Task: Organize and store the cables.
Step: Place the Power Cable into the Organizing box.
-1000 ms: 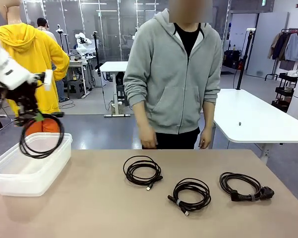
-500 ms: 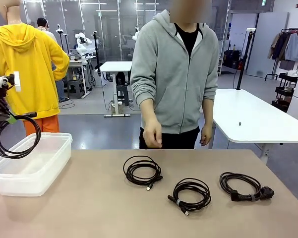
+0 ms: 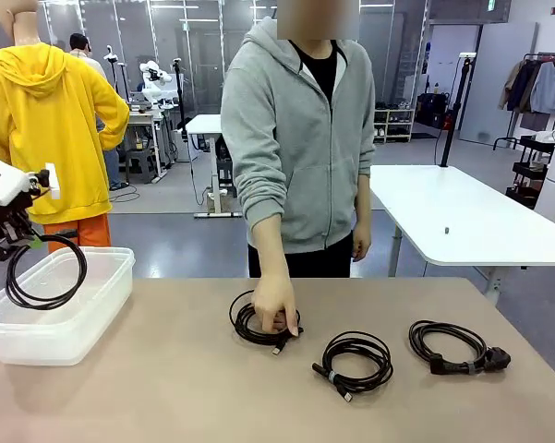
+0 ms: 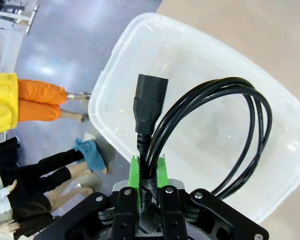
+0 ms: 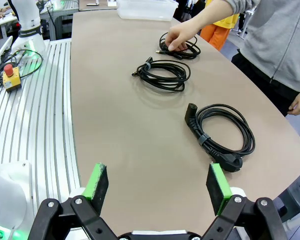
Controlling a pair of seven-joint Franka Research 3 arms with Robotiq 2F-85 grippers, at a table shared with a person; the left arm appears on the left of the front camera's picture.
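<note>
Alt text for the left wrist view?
Jaws shut on a coiled black cable just below its plug, holding it over a clear plastic bin at the edge of a tan table; grey floor beyond.

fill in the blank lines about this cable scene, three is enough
The left gripper is shut on a coiled black cable over the clear plastic bin; ___ more coils lie on the tan table.
The person's hand touches the coil nearest the ___.
The right gripper is ___.
Missing: three; bin; open.
</note>
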